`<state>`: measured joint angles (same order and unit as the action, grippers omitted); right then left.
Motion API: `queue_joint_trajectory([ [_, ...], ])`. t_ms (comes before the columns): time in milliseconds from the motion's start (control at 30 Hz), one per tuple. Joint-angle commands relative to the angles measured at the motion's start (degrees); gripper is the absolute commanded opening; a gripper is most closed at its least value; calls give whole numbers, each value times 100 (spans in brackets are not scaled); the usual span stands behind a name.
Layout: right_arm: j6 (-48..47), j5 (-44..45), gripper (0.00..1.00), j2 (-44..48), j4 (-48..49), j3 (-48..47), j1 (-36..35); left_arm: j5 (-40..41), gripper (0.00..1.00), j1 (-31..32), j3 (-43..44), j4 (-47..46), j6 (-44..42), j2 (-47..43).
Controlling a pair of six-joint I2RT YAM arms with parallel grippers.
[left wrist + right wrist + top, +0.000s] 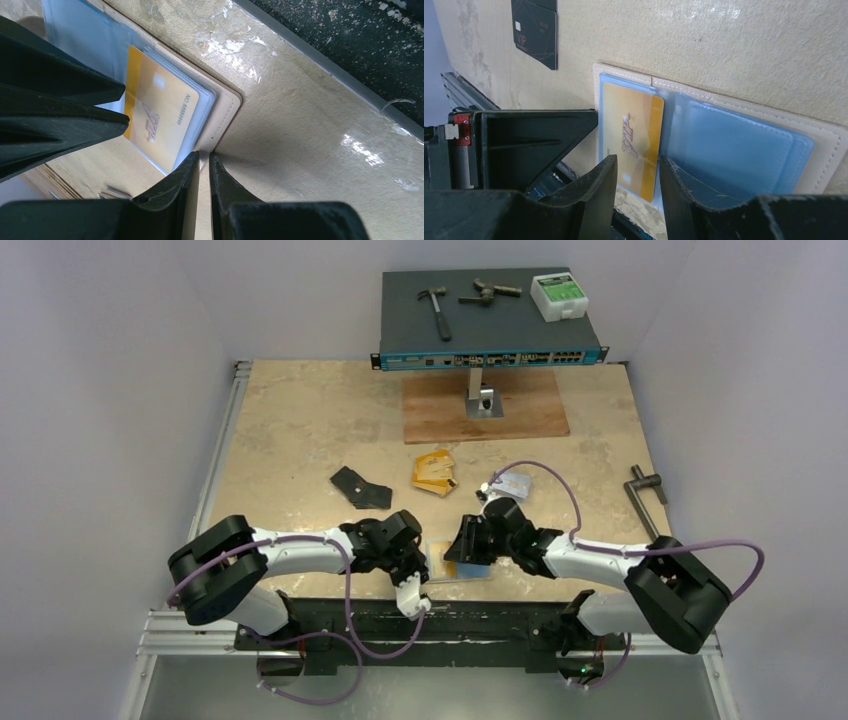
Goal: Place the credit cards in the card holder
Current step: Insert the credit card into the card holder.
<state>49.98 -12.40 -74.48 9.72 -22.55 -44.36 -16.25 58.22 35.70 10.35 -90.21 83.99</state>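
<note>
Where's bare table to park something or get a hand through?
Free: back-left, between the left rail and the wooden board; right, between board and crank handle. Crowded: front centre, left arm and right arm over the card holder, with black cards and credit cards just behind.

Left arm (290,552) reaches low from the near-left base toward centre. Right arm (600,558) mirrors it from the near right. Wrists are angled down, tips facing each other, close together. Left pincer (204,156): jaws almost together, nipping the card holder (227,107) at its edge. Right pincer (636,162): jaws parted, gripping nothing.
</note>
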Motion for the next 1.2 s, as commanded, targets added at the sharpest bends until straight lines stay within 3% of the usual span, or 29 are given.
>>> queue_joint_trajectory([
  [0,-180,194,37,348,-467,-220,-40,-89,12,32,-116,53,-47,-152],
  [467,-18,204,37,-279,-172,-588,-534,-145,12,41,-12,-9,49,-124],
  [833,-219,413,40,363,-1191,-861,-578,52,13,67,177,248,223,-219],
  [1067,-998,588,49,1333,-2449,-1326,600,611,33,-12,1162,1397,1373,-365],
  [1167,-1317,683,66,1541,-2832,-1559,1345,893,42,-132,1957,2164,2103,-135],
])
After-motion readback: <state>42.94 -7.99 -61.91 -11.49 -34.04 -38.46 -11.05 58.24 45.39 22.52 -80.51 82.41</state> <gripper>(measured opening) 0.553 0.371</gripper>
